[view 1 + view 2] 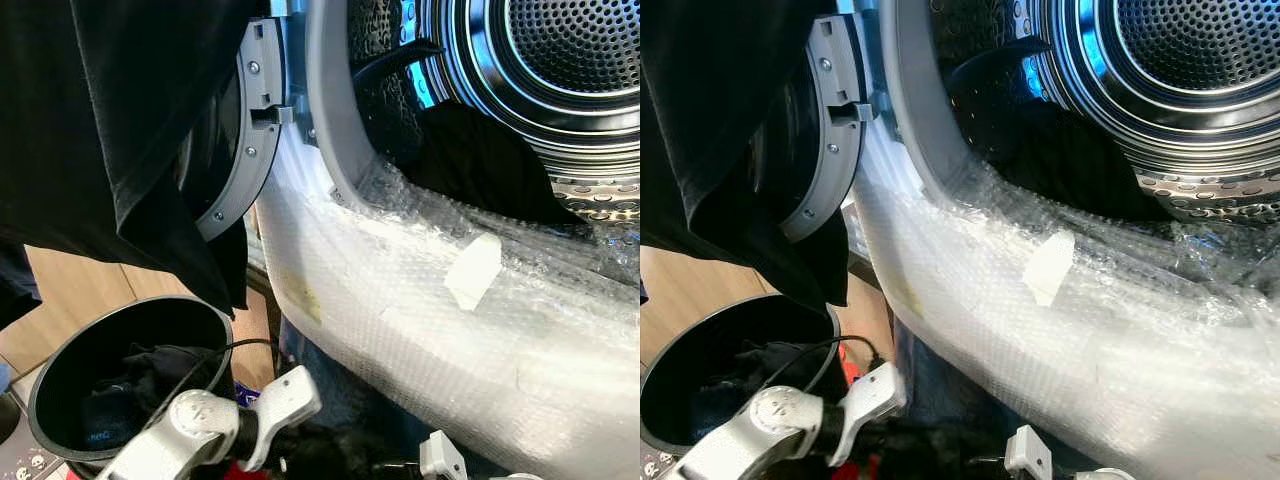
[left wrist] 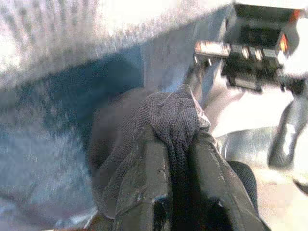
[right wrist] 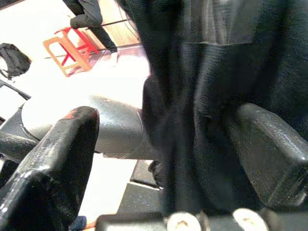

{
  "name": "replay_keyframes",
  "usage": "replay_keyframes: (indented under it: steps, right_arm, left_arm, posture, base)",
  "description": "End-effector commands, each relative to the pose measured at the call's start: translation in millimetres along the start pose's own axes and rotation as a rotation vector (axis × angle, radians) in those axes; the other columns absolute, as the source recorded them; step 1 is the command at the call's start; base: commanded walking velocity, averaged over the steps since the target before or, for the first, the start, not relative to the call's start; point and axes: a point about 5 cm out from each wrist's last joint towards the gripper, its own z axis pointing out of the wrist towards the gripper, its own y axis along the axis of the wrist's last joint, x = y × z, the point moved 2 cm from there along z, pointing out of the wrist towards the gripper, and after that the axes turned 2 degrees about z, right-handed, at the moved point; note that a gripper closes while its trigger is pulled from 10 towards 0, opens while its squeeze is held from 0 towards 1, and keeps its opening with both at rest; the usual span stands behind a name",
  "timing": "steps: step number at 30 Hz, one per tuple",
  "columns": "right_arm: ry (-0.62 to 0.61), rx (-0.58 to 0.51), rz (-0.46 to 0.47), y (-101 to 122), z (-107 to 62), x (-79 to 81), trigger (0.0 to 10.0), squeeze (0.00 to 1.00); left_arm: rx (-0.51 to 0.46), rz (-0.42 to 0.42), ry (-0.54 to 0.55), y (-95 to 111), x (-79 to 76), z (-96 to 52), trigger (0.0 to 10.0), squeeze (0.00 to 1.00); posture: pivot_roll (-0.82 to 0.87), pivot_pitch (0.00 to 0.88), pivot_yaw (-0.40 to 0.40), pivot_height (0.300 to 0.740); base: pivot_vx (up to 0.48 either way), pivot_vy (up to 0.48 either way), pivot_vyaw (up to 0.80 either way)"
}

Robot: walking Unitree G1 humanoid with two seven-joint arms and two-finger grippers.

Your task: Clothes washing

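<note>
Left gripper (image 2: 179, 144) fingers pinch dark mesh cloth (image 2: 168, 115) below the washer (image 1: 420, 300).

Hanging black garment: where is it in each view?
Left eye: black garment upper left, draped beside washer door.
Right eye: upper left again, same door as landmark.
Right wrist: probably the dark cloth between open right tool.
Left wrist: left tool pinches dark mesh; same garment unclear.

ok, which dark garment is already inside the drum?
The black garment lying past the door seal, inside the drum. The other black cloth hangs outside; more sits in the bucket.
</note>
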Motion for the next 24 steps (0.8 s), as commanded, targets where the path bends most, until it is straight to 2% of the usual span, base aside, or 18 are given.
replay_keyframes:
  steps: [1, 4, 8, 11, 19, 24]
  right_arm:
    - [0.021, -0.001, 0.006, 1, 1.7, 1.8, 10.0, 0.00]
    - [-0.019, 0.008, 0.021, 0, 4.6, -1.8, 10.0, 0.00]
    - [-0.059, -0.015, 0.029, 3, 6.7, -6.6, 10.0, 0.00]
    - [-0.104, -0.066, 0.068, 10, 9.1, -12.1, 10.0, 0.00]
    - [-0.133, -0.091, 0.107, 12, 7.3, -15.7, 10.0, 0.00]
    - [-0.160, -0.127, 0.145, 15, 7.7, -17.6, 10.0, 0.00]
  left_arm:
    - [-0.024, 0.033, -0.003, 9, 2.1, 2.7, 0.0, 0.00]
    - [-0.056, 0.044, -0.020, 18, 1.8, 17.2, 0.0, 0.00]
    - [-0.074, 0.039, -0.029, 22, 0.8, 20.4, 0.0, 0.00]
    - [-0.092, 0.035, -0.028, 26, 0.0, 25.9, 0.0, 0.00]
    - [-0.130, 0.031, 0.010, 35, 3.0, 36.0, 0.0, 0.00]
    - [-0.222, 0.013, 0.070, 53, 3.9, 46.8, 0.0, 0.00]
  posture:
    - [0.13, 0.000, -0.009, 0.740]
    - [0.13, 0.000, -0.009, 0.740]
    - [0.13, 0.000, -0.009, 0.740]
    - [0.12, 0.000, -0.012, 0.740]
    - [0.12, 0.000, -0.012, 0.740]
    - [0.12, 0.000, -0.015, 0.740]
  base:
    - [0.000, 0.000, 0.00]
    - [0.000, 0.000, 0.00]
    - [0.000, 0.000, 0.00]
    - [0.000, 0.000, 0.00]
    - [0.000, 0.000, 0.00]
    - [0.000, 0.000, 0.00]
